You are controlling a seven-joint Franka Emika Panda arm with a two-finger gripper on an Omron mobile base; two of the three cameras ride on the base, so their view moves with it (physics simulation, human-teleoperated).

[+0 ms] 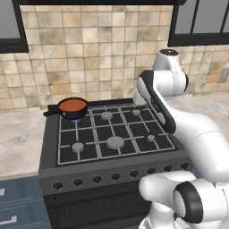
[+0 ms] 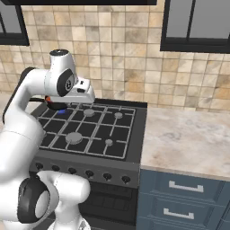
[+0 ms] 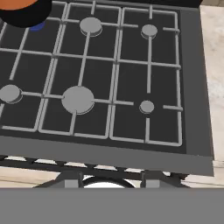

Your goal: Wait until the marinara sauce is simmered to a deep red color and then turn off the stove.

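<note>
1. The stove (image 1: pixel 112 134) is a black gas range with grid grates and round grey burner caps, set between two stretches of pale marbled desk (image 2: pixel 188 134).
2. A row of small dark knobs (image 1: pixel 116 177) runs along the stove's front panel, above the oven door.
3. The marinara sauce (image 1: pixel 73 105) is an orange-red disc inside a small black saucepan (image 1: pixel 62 111) on the stove's rear left burner; the pan's long handle points left.
4. A blue flame (image 1: pixel 76 120) shows just under the saucepan; in the hand view the same blue glow sits beside the pan's dark edge at the upper left.
5. Beige and tan stone tiles (image 2: pixel 130 58) cover the wall behind the stove, and dark-framed windows (image 2: pixel 197 27) sit high on either side.
6. Blue-grey cabinet drawers (image 2: pixel 184 197) with pale handles stand below the desk to the right of the stove; more of them show at the lower left of the left base view.
7. The end effector (image 3: pixel 111 178) hangs above the stove's front edge, looking down over the grates; its fingers are spread wide apart and hold nothing.
</note>
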